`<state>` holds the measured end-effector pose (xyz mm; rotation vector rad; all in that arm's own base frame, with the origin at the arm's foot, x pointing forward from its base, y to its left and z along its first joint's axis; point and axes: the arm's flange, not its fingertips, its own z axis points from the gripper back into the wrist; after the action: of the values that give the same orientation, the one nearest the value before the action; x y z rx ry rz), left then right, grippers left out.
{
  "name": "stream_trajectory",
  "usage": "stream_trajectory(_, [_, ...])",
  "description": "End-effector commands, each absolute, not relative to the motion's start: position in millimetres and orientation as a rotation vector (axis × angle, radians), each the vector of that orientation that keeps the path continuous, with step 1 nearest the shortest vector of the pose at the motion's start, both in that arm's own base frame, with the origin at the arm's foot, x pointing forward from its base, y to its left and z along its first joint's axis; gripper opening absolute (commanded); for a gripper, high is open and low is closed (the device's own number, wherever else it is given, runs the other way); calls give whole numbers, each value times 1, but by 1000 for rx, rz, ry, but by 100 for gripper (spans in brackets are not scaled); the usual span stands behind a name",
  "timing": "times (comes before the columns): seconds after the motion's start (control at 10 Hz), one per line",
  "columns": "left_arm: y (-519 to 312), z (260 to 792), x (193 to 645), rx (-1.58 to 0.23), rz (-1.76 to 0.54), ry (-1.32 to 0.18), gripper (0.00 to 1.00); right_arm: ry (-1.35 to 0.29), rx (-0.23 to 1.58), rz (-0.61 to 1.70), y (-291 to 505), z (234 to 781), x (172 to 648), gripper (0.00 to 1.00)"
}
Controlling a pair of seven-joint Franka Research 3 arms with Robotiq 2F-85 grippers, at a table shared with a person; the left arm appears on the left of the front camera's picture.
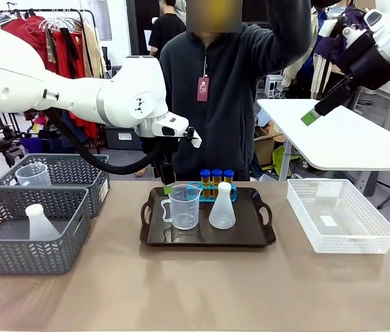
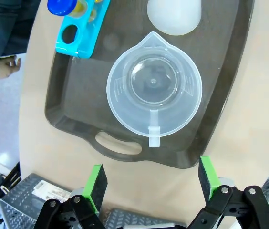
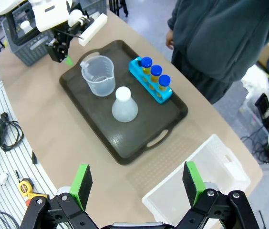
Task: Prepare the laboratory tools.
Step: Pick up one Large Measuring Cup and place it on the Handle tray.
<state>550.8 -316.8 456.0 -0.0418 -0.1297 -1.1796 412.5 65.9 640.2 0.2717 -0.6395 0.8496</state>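
The dark tray (image 1: 264,238) sits at the centre of the front view and already carries most of the set: the clear handled measuring beaker (image 1: 183,206) at its left, the translucent conical flask (image 1: 222,207) just beside it to the right, and behind them the small blue rack (image 1: 214,191) holding three blue-capped yellow tubes (image 1: 216,177). In the left wrist view, upper left of frame, one hole of the rack stands empty, so by my judgement a fourth tube is outstanding (I cannot see where it lies). The left gripper (image 2: 151,183) hovers above the tray's near handle with its green pads spread wide and nothing between them. The right gripper (image 3: 137,183) hangs high over the table, jaws likewise apart and empty. The grey baskets (image 1: 22,256) at left of the front view hold a spare beaker and flask; the white mesh bin (image 1: 305,207) is at right. Assessment: largely complete, one tube remaining.
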Motion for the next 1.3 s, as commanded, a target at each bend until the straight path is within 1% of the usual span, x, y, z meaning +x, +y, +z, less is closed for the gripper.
stream_trajectory(0.0, [-317, 456, 551, -42, -1180, -130, 98, -644, 277, 851, 65, 641, 412, 100])
stream_trajectory(0.1, [-309, 471, 551, -51, -1154, -72, 98, -644, 277, 851, 65, 641, 412, 100])
stream_trajectory(0.2, [-304, 487, 542, -84, -1132, -80, 98, -644, 277, 851, 65, 641, 412, 100])
stream_trajectory(0.6, [-287, 548, 515, -171, -1143, -208, 98, -644, 277, 851, 65, 641, 412, 100])
stream_trajectory(1.2, [-249, 631, 486, -185, -1133, -419, 98, -644, 277, 851, 65, 641, 412, 100])
